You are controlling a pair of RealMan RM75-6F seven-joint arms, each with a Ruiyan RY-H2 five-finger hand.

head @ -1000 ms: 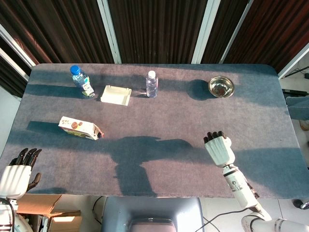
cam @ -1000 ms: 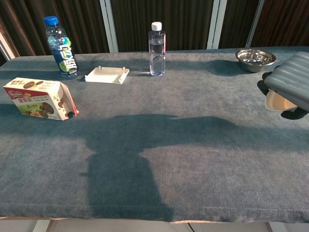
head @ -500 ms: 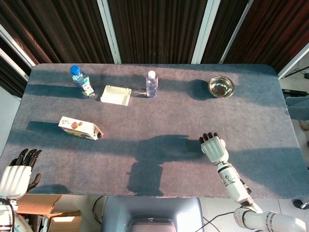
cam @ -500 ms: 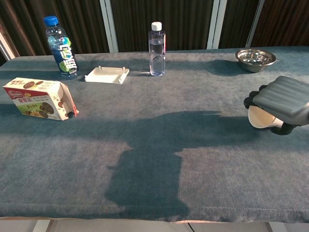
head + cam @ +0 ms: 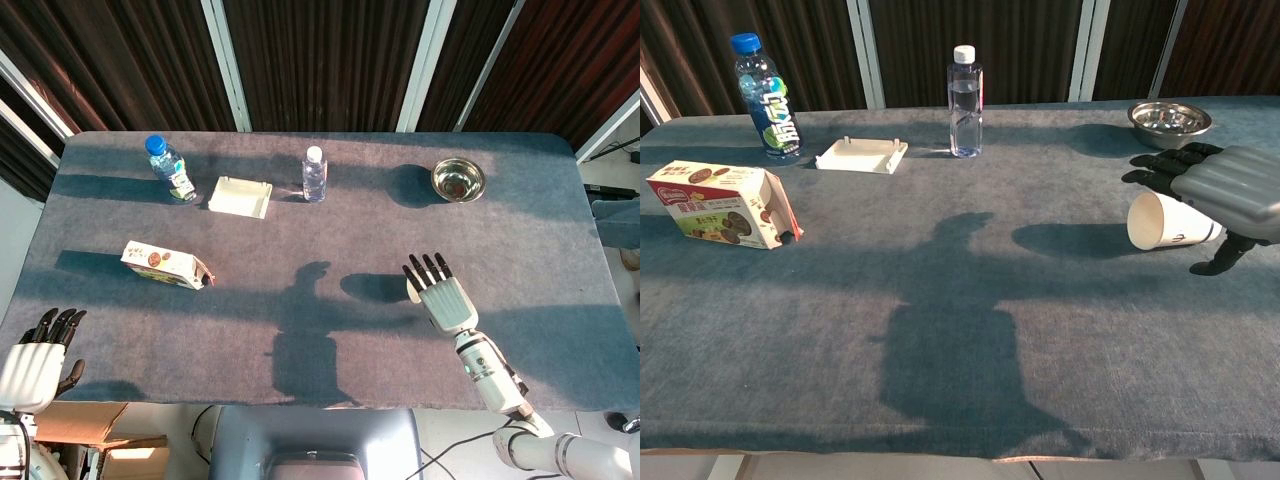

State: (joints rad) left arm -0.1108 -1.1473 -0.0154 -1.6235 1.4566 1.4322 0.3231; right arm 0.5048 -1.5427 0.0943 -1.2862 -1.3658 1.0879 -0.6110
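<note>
Right robot hand (image 5: 1225,190) hovers over the right side of the surface (image 5: 970,300), fingers stretched out and spread above a white paper cup (image 5: 1165,222) that lies on its side, mouth turned toward the middle of the cloth; the thumb hangs down just beside the cup's base, and from the chest view I cannot tell whether anything actually touches the cup, so call it loose, nothing clamped. From the head view that same right robot hand (image 5: 438,296) covers most of the cup, its shadow falling just to the left. Left robot hand (image 5: 38,352) sits off the near left corner of the surface, fingers curled a little and apart, holding nothing. Over on the left, a snack box (image 5: 722,205) lies with one end flap open. Along the far edge stand a blue-capped bottle (image 5: 766,98), a shallow white tray (image 5: 862,155) just beside it, and a clear water bottle (image 5: 964,90) near the centre. A steel bowl (image 5: 1169,123) rests at the far right, well behind the cup.
</note>
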